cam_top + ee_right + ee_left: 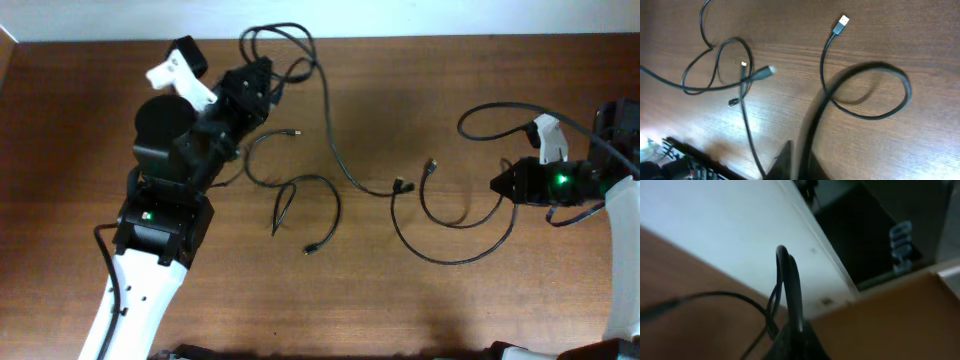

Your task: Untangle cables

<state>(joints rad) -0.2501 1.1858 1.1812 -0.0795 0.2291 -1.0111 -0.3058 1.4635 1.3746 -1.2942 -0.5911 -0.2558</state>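
**Subject.** Three cables lie on the worktop (480, 70).

- The long cable (328, 125) starts in a coil at the far-left edge. It runs diagonally towards the middle right and ends in a plug (402, 184).
- The thin cable (338, 205) sits in the centre, just beside the long one.
- The right-hand cable (870, 116) curls in a loop at the right, with its USB plug (842, 21) lying free.

**Progress (judgement).** The task looks partly done.

- The cables are spread out, and the long and thin cables appear to lie apart rather than crossed.
- Left to do:
  - The coil at the far edge needs opening out.
  - The thin cable crosses itself in the centre.
  - At the middle right, the long cable's plug lies very near one end of a further arc of cable. Whether they touch cannot be told.
  - Which cable that arc belongs to is unclear.

**Orientation.**

- The long cable's axis runs from far left to middle right, and its plug points right.
- The USB plug points towards the far edge of the worktop, roughly across that axis.

**Grippers.**

- The left gripper (268, 82) is at the coil. Its wrist view shows a doubled bight of the long cable rising from between the fingers, so it is judged clamped on it.
- The right gripper (497, 185) is at the right of the loop. The blurred right-hand cable emerges from between its fingers, so it is also judged clamped.
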